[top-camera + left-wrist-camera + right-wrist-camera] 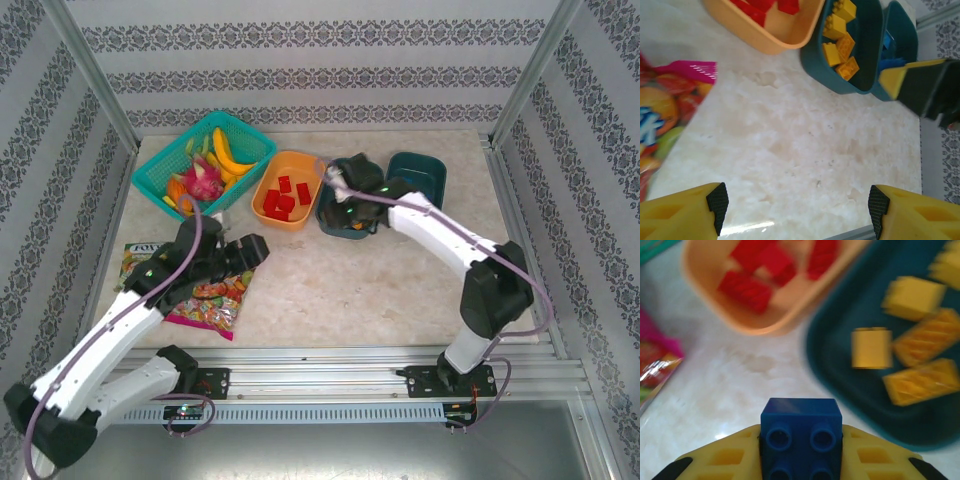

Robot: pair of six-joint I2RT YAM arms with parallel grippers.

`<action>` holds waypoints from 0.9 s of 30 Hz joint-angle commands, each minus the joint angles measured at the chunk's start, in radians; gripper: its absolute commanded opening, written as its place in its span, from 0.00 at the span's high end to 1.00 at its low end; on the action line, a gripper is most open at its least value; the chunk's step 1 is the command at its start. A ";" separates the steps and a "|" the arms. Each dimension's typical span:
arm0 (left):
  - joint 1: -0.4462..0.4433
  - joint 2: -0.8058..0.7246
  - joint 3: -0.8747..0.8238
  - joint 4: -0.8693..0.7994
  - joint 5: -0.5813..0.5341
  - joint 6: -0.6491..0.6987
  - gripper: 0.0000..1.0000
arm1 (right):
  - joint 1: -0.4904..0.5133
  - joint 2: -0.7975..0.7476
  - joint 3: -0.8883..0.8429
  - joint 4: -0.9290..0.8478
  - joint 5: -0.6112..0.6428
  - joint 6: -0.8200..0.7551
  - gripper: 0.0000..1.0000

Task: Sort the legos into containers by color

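A blue lego (pixel 801 437), red legos (pixel 747 287), orange tub (pixel 760 326), seemingly orange-yellow legos (pixel 920 380).

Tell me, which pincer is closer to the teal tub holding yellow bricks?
Right. The right pincer, gripping a blue brick, hangs just beside that tub; the left pincer hovers open over table near the candy bag, farther off.

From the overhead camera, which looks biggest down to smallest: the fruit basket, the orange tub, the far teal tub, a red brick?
1. The teal lattice basket.
2. The orange tub and the far teal tub: about alike, so unranked.
3. The red brick, smallest.
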 commanded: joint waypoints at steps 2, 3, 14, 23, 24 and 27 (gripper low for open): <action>-0.049 0.135 0.085 0.199 0.045 0.043 0.23 | -0.163 -0.037 -0.032 -0.036 -0.014 0.104 0.69; -0.058 0.173 0.104 0.220 0.049 0.047 0.23 | -0.204 -0.030 -0.024 -0.041 -0.011 0.119 0.69; -0.104 0.548 0.360 0.387 0.075 0.058 0.23 | -0.429 0.278 0.286 -0.138 0.183 0.288 0.69; -0.103 0.755 0.575 0.379 0.100 0.079 0.23 | -0.467 0.602 0.652 -0.279 0.291 0.367 0.68; -0.103 0.773 0.594 0.375 0.103 0.082 0.23 | -0.469 0.635 0.693 -0.297 0.296 0.375 0.68; -0.104 0.814 0.640 0.362 0.111 0.087 0.23 | -0.473 0.717 0.792 -0.348 0.310 0.399 0.66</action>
